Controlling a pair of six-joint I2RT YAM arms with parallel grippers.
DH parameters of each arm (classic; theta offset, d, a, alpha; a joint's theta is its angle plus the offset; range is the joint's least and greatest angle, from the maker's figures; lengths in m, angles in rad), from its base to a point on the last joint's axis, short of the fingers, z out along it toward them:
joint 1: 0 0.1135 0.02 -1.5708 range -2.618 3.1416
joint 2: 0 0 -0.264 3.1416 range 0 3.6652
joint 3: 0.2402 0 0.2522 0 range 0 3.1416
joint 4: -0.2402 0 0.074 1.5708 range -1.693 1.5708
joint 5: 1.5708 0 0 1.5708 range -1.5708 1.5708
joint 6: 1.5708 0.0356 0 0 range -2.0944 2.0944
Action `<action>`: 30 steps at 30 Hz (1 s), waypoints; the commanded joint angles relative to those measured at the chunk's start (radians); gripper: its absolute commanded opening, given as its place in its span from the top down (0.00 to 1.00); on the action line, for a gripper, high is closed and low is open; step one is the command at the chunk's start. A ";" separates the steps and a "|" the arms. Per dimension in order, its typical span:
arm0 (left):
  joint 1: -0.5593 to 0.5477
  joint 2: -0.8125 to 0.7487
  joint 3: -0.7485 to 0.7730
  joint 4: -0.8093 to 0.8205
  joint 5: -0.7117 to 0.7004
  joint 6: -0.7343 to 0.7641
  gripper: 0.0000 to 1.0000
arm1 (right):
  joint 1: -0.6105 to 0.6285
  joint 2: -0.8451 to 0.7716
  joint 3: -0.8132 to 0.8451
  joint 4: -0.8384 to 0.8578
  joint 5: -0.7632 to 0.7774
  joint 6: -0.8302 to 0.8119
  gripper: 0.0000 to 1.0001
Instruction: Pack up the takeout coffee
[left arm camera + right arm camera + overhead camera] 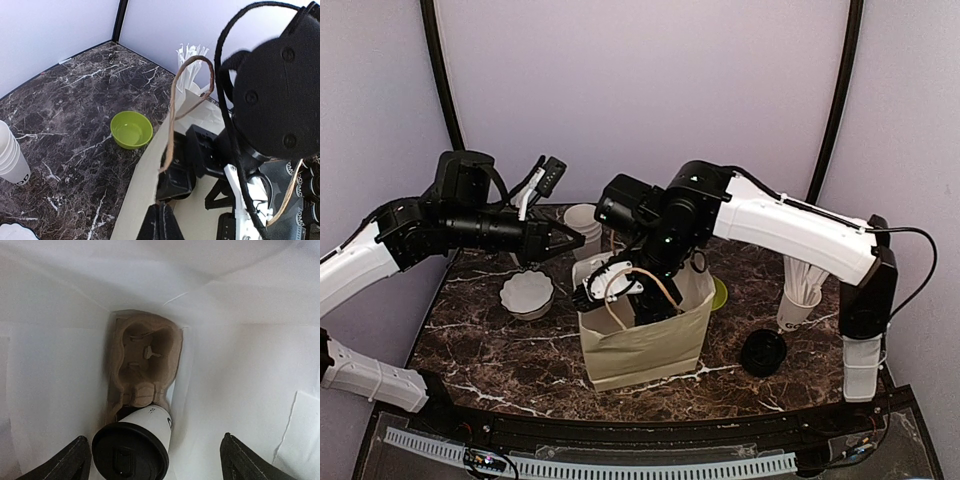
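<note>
A brown paper bag (645, 345) stands open mid-table; its rim also shows in the left wrist view (145, 180). My right gripper (623, 298) reaches down into it. In the right wrist view a takeout coffee cup (135, 442), white with a black lid, stands in the near slot of a brown pulp carrier (145, 357) on the bag's floor. My right gripper (157, 465) is wide open with the cup between its fingers, nearer the left finger (75, 460). My left gripper (161, 222) is shut on nothing, near the bag's rim; it also shows in the top view (563, 240).
A stack of white cups (582, 225) and a white fluted bowl (527, 292) sit left of the bag. A lime-green bowl (131, 129) is behind it. A cup of white sticks (800, 290) and a loose black lid (763, 352) are at the right.
</note>
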 commanded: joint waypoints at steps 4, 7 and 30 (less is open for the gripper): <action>-0.004 0.019 0.007 0.086 -0.030 0.001 1.00 | 0.037 -0.069 -0.009 0.024 0.017 -0.050 0.10; -0.004 0.027 0.018 0.082 -0.030 0.025 0.81 | 0.037 -0.092 0.026 0.033 0.045 -0.071 0.10; -0.006 0.098 0.088 0.061 0.030 0.149 0.29 | -0.058 -0.162 0.306 -0.005 0.105 -0.149 0.09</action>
